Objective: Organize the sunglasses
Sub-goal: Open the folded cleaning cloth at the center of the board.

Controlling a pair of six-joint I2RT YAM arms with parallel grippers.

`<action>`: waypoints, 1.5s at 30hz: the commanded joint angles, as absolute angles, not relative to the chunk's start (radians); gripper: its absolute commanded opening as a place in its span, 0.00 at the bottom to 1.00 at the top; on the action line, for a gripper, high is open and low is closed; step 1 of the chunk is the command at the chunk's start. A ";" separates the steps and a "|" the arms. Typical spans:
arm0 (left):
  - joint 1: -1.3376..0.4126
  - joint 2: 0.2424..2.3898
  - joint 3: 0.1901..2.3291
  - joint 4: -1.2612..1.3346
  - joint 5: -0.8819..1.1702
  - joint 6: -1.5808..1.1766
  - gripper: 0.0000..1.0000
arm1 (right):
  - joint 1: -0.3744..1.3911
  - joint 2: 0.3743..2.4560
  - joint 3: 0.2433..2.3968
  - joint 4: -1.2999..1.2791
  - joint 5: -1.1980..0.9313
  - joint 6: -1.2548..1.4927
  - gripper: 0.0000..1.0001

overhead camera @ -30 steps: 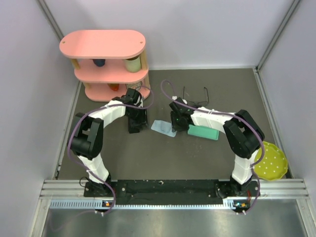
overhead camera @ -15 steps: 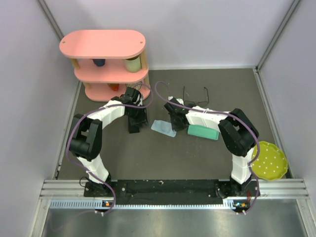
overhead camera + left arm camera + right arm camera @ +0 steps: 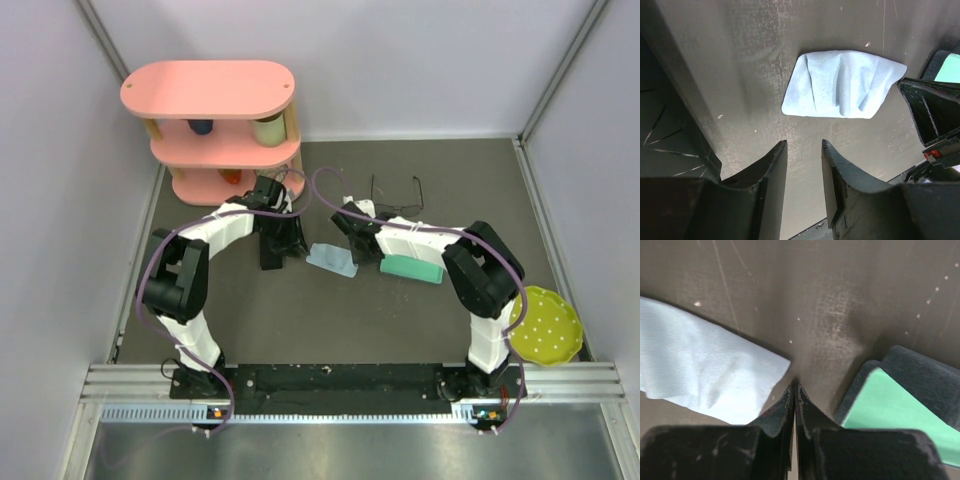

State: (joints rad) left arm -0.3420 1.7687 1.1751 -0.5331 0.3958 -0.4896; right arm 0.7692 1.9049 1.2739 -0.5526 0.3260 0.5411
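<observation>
Sitting short of wire-frame sunglasses [image 3: 397,192], both tools empty.
Right tool [image 3: 794,386] pressed together on nothing, tips over bare surface [image 3: 840,300] between light blue cloth [image 3: 705,370] and green case [image 3: 885,412]. Left tool [image 3: 803,146] slightly spread, pinching nothing, near cloth. Sunglasses on surface beyond right tool toward far wall, apart from it, long axis left-to-right; right arm nearer. White pair not made out.

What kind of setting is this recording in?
Probably a lab robot cell: plain pale walls box in a dark table, an aluminium rail edges its near side, and a pink shelf looks staged.
</observation>
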 commanded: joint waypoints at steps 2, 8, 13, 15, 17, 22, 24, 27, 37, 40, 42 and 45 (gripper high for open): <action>-0.341 1.786 1.186 -0.491 0.423 -0.520 0.38 | 0.756 1.839 1.259 -0.568 0.384 0.537 0.00; -0.365 1.813 1.184 -0.456 0.475 -0.573 0.41 | 0.758 1.795 1.250 -0.538 0.322 0.560 0.00; -0.403 1.836 1.170 -0.391 0.506 -0.638 0.41 | 0.764 1.770 1.232 -0.489 0.250 0.571 0.00; -0.411 1.851 1.170 -0.364 0.512 -0.661 0.41 | 0.765 1.764 1.223 -0.456 0.207 0.565 0.01; -0.419 1.876 1.181 -0.360 0.517 -0.673 0.40 | 0.765 1.772 1.221 -0.443 0.164 0.561 0.04; -0.422 1.881 1.180 -0.374 0.488 -0.684 0.40 | 0.764 1.787 1.221 -0.430 0.134 0.563 0.22; -0.422 1.876 1.175 -0.371 0.494 -0.684 0.41 | 0.765 1.787 1.220 -0.422 0.115 0.549 0.26; -0.422 1.878 1.183 -0.371 0.483 -0.686 0.40 | 0.765 1.792 1.218 -0.390 0.066 0.503 0.31; -0.370 1.832 1.189 -0.451 0.308 -0.663 0.31 | 0.810 1.821 1.273 -0.275 0.014 0.275 0.34; -0.351 1.824 1.175 -0.439 0.319 -0.660 0.31 | 0.816 1.848 1.315 -0.287 0.015 0.236 0.35; -0.350 1.828 1.177 -0.427 0.339 -0.660 0.31 | 0.824 1.870 1.333 -0.293 0.021 0.209 0.37; -0.348 1.845 1.172 -0.402 0.374 -0.673 0.31 | 0.838 1.902 1.344 -0.304 0.041 0.196 0.41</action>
